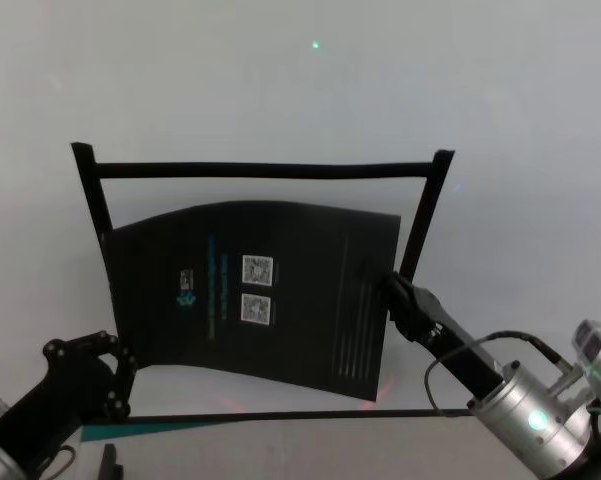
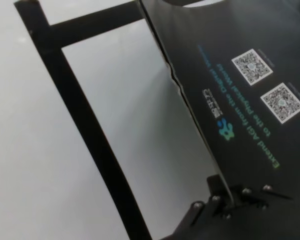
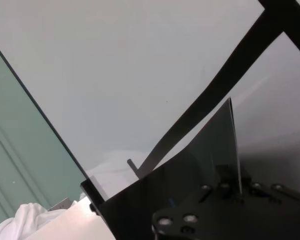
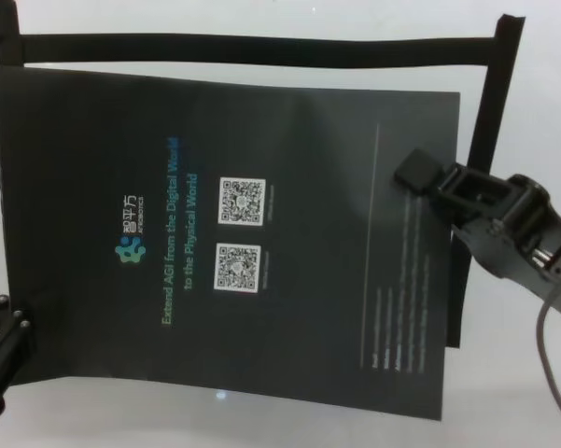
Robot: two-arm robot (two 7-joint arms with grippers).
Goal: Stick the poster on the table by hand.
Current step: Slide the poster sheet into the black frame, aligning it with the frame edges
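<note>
The poster (image 1: 300, 300), a black sheet with teal text and two white QR codes, hangs bowed over the white table (image 1: 280, 90), inside the black tape frame (image 1: 260, 170). My left gripper (image 1: 123, 362) is shut on its near left corner; the left wrist view shows the sheet's edge (image 2: 199, 30) clamped between the fingers (image 2: 229, 200). My right gripper (image 1: 388, 285) is shut on its right edge, beside the thin white line. The chest view shows the poster (image 4: 308, 280) with the right gripper (image 4: 415, 173) and the left gripper (image 4: 5, 341) on it.
Tape strips run down the left (image 1: 92, 190) and right (image 1: 425, 210) of the frame. The table's near edge (image 1: 280, 416) lies just below the poster. A cable (image 1: 500, 345) loops off my right arm. A white cloth (image 3: 25, 220) lies off the table.
</note>
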